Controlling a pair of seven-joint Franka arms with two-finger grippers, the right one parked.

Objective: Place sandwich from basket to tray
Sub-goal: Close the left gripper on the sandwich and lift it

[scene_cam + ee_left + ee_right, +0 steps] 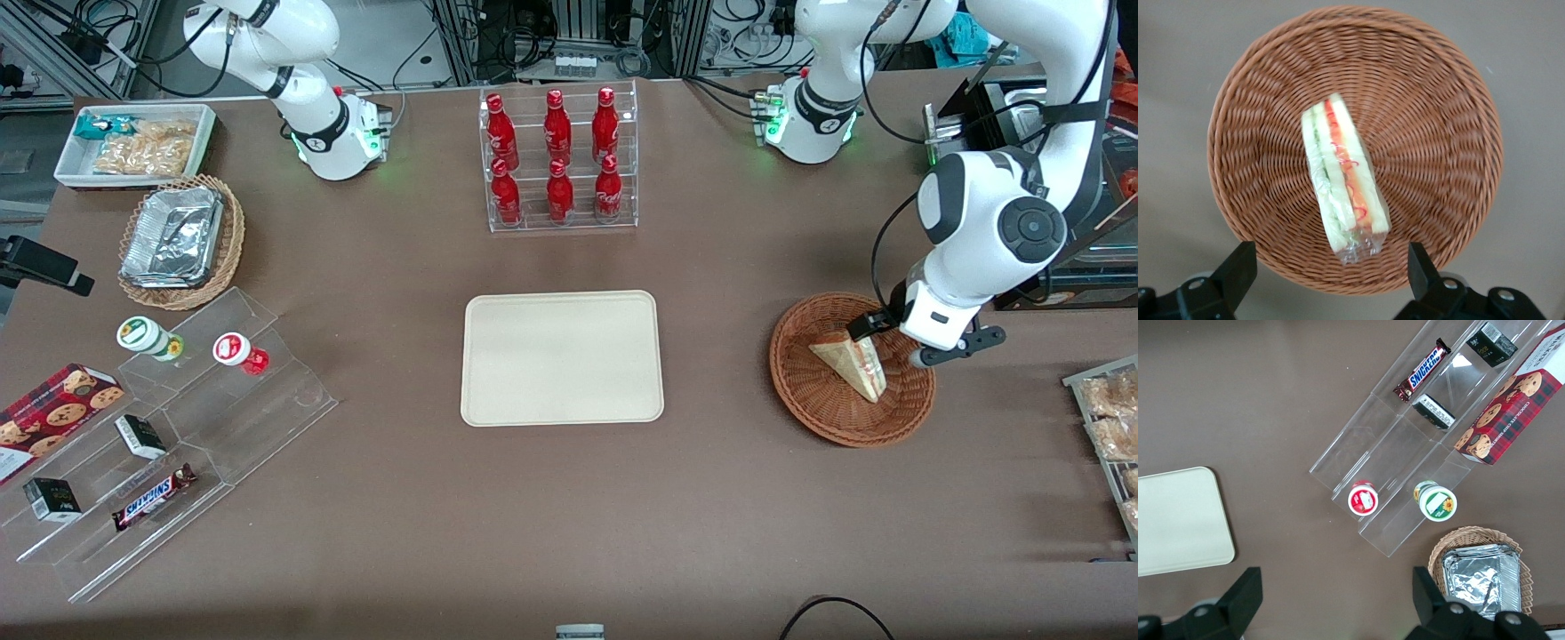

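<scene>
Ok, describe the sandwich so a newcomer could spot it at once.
Find the reddish-brown wicker basket toward the working arm's end of the table, with the open tool above it. The sandwich lies inside: a plastic-wrapped white-bread wedge with red and green filling, the basket's only content.

Reddish-brown woven basket (1258, 100), white sandwich (1343, 177) striped red and green, cream tray (562, 357).
</scene>
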